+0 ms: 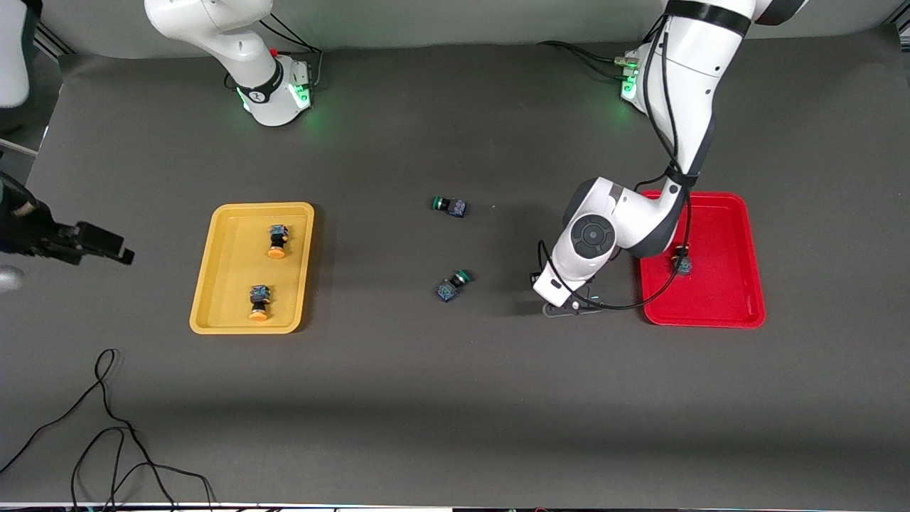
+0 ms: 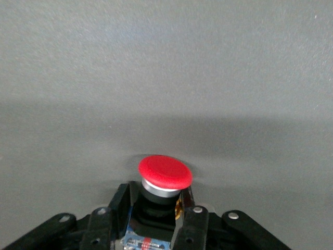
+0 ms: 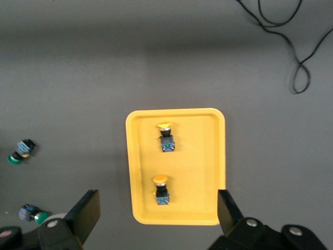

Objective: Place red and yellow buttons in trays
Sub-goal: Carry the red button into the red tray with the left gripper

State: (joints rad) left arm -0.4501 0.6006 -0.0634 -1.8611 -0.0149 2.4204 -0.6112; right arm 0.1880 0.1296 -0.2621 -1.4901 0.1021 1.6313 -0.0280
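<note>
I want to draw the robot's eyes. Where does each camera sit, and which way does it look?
Front view: high across the table, facing both arms' bases; shows both arms, the yellow tray and the red tray.
Left wrist view: on the left arm's wrist, looking at the table; its end effector is shut on a red-capped button.
Right wrist view: on the right arm's wrist, high above the yellow tray, looking down; its open end effector shows.
Shared: front and right wrist views both show the yellow tray with two yellow-capped buttons.

Left gripper (image 1: 569, 307) low, fingers clamped; right gripper (image 3: 156, 219) raised, fingers spread.
</note>
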